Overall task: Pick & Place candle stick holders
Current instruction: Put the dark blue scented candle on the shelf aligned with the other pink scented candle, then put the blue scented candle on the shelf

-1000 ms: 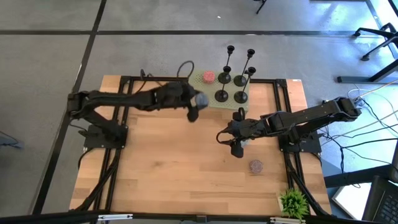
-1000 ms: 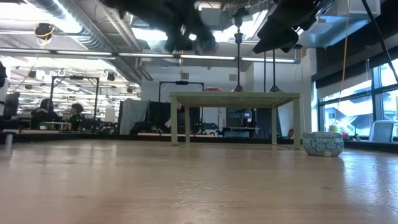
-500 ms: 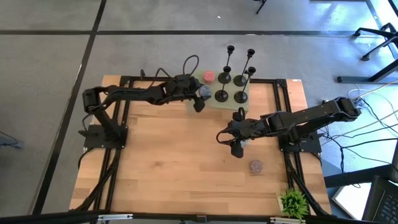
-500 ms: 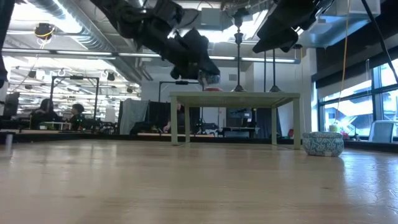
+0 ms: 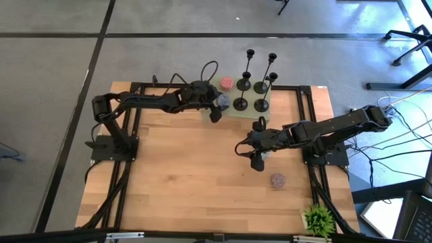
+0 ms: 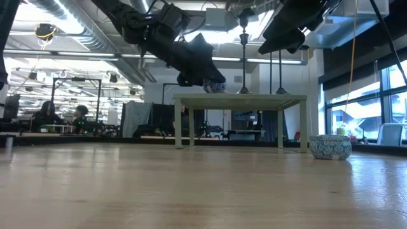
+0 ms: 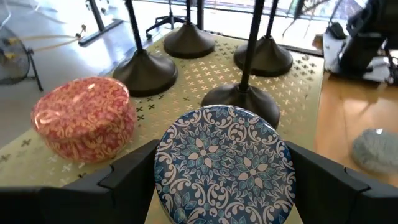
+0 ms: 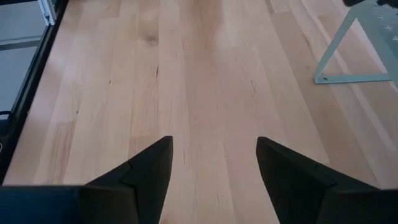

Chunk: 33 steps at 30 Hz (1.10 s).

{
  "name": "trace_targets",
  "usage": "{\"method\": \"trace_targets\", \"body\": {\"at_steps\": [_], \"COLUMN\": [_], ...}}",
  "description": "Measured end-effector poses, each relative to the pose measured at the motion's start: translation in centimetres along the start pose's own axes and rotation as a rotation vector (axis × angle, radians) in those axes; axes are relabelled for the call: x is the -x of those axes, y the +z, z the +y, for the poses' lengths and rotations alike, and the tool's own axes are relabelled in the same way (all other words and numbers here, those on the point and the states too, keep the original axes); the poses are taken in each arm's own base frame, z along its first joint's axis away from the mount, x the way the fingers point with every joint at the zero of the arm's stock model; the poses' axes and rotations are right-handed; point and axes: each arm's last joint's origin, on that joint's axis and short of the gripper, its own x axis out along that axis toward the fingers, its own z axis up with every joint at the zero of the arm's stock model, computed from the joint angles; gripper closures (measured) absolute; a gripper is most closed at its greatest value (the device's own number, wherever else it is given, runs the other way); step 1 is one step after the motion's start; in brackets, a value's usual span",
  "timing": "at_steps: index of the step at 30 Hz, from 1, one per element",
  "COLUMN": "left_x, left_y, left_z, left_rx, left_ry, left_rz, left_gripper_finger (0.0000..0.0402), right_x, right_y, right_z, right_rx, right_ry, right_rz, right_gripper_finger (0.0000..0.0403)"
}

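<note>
1. The wooden desk [image 5: 182,175] carries a small pale green stand [image 5: 251,111] at its far edge.
2. The four black candle stick holders [image 5: 251,94] stand upright on that stand, beside a red patterned tin [image 5: 226,83].
3. The left end effector [image 5: 216,108] hangs at the stand's edge, clamped on a blue patterned tin [image 7: 222,163].
4. The right end effector [image 5: 255,160] hovers over bare desk, fingers parted and empty.
5. A grey tin [image 5: 277,180] lies near a small plant [image 5: 318,219].
</note>
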Motion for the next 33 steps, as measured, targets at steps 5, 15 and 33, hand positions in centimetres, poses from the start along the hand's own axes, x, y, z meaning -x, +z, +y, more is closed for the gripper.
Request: {"method": "trace_targets", "body": {"at_steps": [5, 15, 33], "left_x": [-0.6, -1.5, 1.4], "left_y": [-0.5, -1.0, 2.4], "left_z": [0.4, 0.7, 0.4], "left_rx": [-0.029, -0.047, -0.074], "left_ry": [-0.073, -0.049, -0.053], "left_rz": [0.002, -0.025, -0.167], "left_gripper_finger": [0.0098, 0.0076, 0.0057], "right_x": [0.0, 0.0, 0.0], "right_y": [0.0, 0.0, 0.3], "right_z": [0.0, 0.0, 0.0], "right_rx": [0.000, 0.000, -0.011], "right_ry": [0.000, 0.000, 0.007], "right_rz": [0.000, 0.000, -0.029], "right_gripper_finger": [0.0167, 0.0167, 0.0167]}}
